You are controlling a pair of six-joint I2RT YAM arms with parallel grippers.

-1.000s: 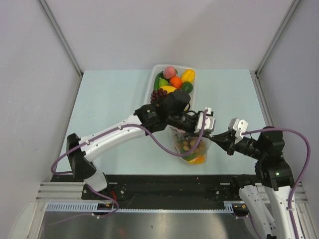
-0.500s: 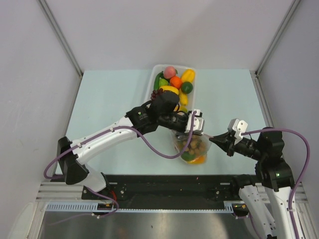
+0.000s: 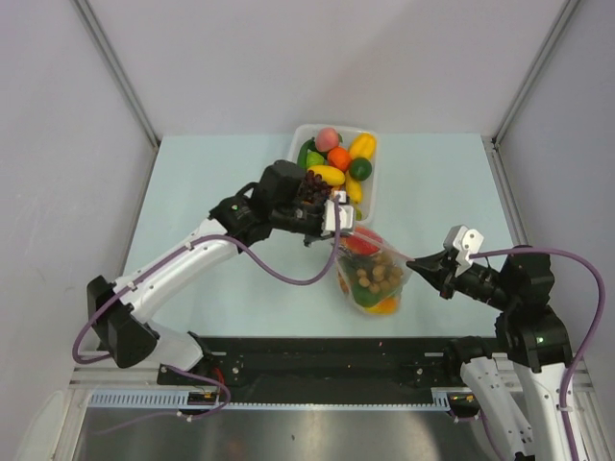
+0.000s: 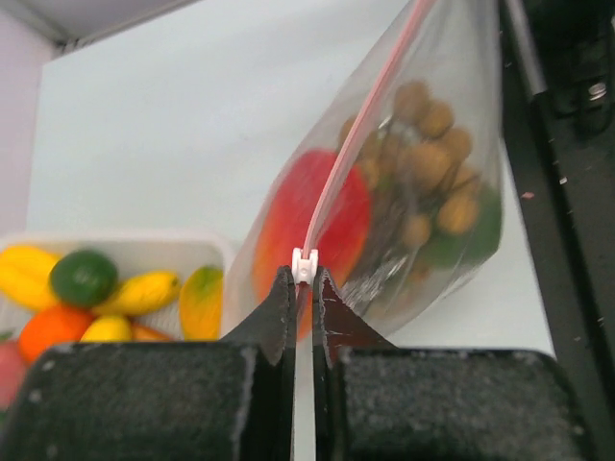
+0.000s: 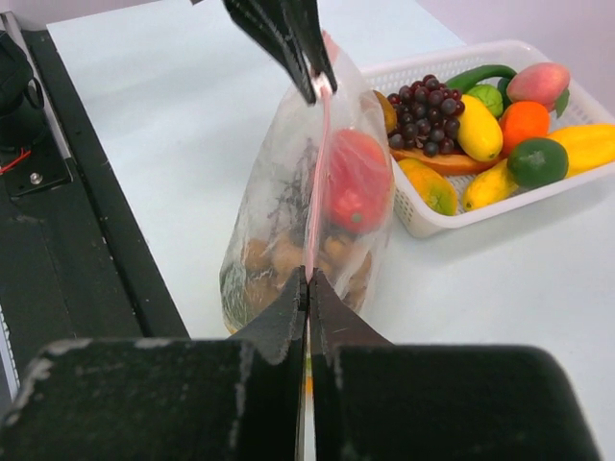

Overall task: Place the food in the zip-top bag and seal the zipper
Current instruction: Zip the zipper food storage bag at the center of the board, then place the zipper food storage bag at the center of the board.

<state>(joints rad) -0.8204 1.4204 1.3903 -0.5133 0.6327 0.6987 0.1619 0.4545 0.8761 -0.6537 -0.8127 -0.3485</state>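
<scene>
The clear zip-top bag (image 3: 373, 274) hangs stretched between both grippers, just above the table. Its pink zipper (image 4: 357, 140) runs taut from one to the other. My left gripper (image 3: 343, 222) is shut on the zipper's far end by the tray, with a small white slider (image 4: 305, 263) at its fingertips (image 4: 283, 288). My right gripper (image 3: 415, 259) is shut on the near end of the zipper (image 5: 316, 182). Inside the bag lie a red-yellow piece (image 4: 322, 216), a brown bunch (image 4: 423, 144) and green pieces (image 4: 471, 230). More food (image 3: 336, 161) fills the tray.
A white tray (image 3: 370, 206) stands at the back of the table right behind the bag, holding dark grapes (image 5: 423, 104), yellow, orange, pink and green fruit. A black rail (image 3: 317, 360) runs along the near edge. Grey walls close in both sides.
My left gripper slid along the zipper away from the right gripper, back toward the tray, and the bag's mouth is now drawn out long. The right gripper stayed put.
</scene>
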